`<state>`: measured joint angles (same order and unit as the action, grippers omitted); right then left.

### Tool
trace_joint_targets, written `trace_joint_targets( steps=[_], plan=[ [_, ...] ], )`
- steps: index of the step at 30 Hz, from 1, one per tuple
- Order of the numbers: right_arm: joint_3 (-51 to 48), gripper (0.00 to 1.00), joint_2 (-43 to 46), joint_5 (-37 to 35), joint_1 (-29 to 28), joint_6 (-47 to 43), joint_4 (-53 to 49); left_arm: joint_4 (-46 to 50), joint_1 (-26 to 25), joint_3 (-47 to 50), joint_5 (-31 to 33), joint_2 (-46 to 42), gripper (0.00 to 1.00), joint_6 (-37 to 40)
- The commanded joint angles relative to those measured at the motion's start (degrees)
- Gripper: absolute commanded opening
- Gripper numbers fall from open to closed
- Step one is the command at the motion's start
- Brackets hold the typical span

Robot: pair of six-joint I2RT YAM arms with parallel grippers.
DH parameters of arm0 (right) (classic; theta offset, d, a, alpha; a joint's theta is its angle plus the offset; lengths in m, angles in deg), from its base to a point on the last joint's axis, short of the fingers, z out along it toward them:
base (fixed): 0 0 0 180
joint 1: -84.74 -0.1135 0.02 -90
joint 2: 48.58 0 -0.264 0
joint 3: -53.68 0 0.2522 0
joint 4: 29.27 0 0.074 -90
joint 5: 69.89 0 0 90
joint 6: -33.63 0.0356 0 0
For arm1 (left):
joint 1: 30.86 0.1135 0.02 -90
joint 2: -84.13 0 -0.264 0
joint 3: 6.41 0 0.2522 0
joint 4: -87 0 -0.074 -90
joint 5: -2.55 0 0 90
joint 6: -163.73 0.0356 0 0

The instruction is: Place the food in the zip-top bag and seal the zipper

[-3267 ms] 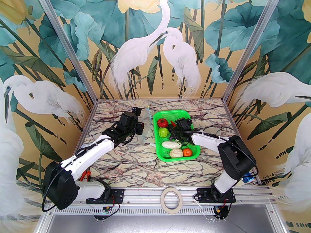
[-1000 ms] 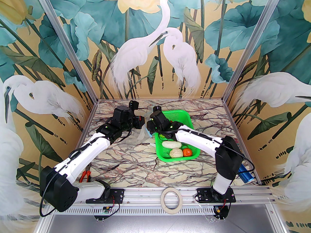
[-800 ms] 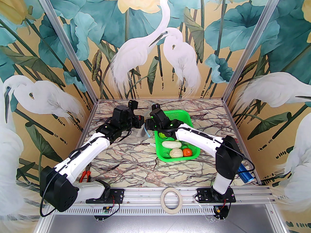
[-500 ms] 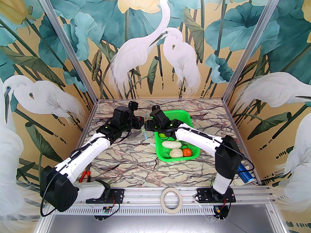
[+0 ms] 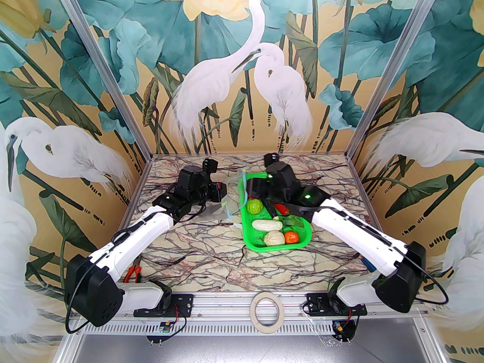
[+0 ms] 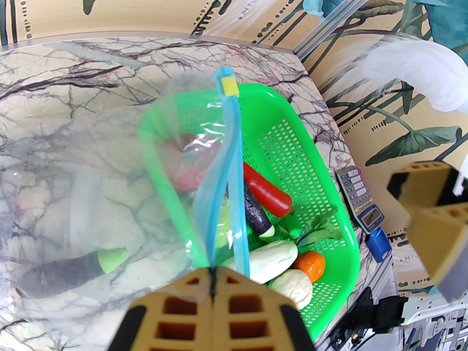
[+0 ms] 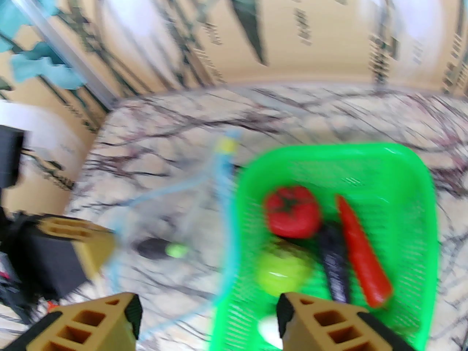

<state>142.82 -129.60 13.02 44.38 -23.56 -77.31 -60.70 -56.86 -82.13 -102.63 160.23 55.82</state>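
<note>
The left gripper [image 6: 213, 273] was clamped shut on the near edge of the zip-top bag [image 6: 91, 181], its two tan fingers pressed flat together with the clear film pinched between them, right where the light-blue zipper [image 6: 236, 196] met the fingertips. From that grip the strip ran straight away from the jaws to its yellow slider tab [image 6: 229, 85] at the far end, and the two blue lips stood apart just ahead of the jaws. A dark eggplant [image 6: 62, 272] lay inside the bag, ahead of the closed jaws and off to their left. The right gripper [image 7: 206, 301] held nothing: its jaws stood wide apart over the far left part of the green basket [image 7: 402, 166], touching neither the food nor the bag. In the blurred right wrist view, the green apple [image 7: 283, 272] lay just ahead of the open jaws, close to the right-hand finger, with the red tomato [image 7: 292, 210] beyond it and a second eggplant [image 7: 334, 261] and the red chili [image 7: 362, 254] side by side farther right. The bag hung to the left of those jaws, beside the basket wall. The white gourd [image 6: 274, 260], pale cabbage [image 6: 292, 287], orange [image 6: 310, 265] and leafy green [image 6: 318, 232] sat in the basket, to the right of the left gripper's shut jaws.
</note>
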Motion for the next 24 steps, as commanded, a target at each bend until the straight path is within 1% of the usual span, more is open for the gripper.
trace_joint_targets(
  steps=[1, 4, 10, 11, 13, 17, 24],
  plan=[
    [-2.45, 0.81, -0.80, 2.43, 0.67, -2.65, -11.28, -0.33, -0.22, -0.62, -1.90, 0.99, 0.00, 1.55],
    [-4.73, 0.81, -1.79, 3.85, 0.79, -2.73, -10.75, -0.19, -0.21, -0.63, -2.00, 0.99, 0.00, 1.91],
    [-6.51, 0.81, -7.54, 8.59, 1.88, 1.42, -0.75, 0.00, -0.19, -0.02, -1.47, 0.81, 0.00, 2.11],
    [-6.44, 0.86, -9.02, 9.67, 2.32, 2.36, 1.10, 0.09, -0.20, -0.03, -1.30, 0.65, 0.00, 2.12],
    [-6.06, 0.90, -12.03, 11.11, 3.56, 4.73, 3.59, 0.23, -0.19, -0.18, -1.17, 0.46, 0.00, 2.13],
    [-5.85, 0.92, -17.17, 14.62, 5.75, 8.40, 8.67, 0.32, -0.19, -0.36, -1.08, -0.22, 0.00, 2.23],
    [-5.57, 0.91, -21.29, 15.75, 6.70, 11.57, 12.85, 0.70, -0.19, 0.08, -0.56, -1.04, 0.00, 2.48]
  ],
)
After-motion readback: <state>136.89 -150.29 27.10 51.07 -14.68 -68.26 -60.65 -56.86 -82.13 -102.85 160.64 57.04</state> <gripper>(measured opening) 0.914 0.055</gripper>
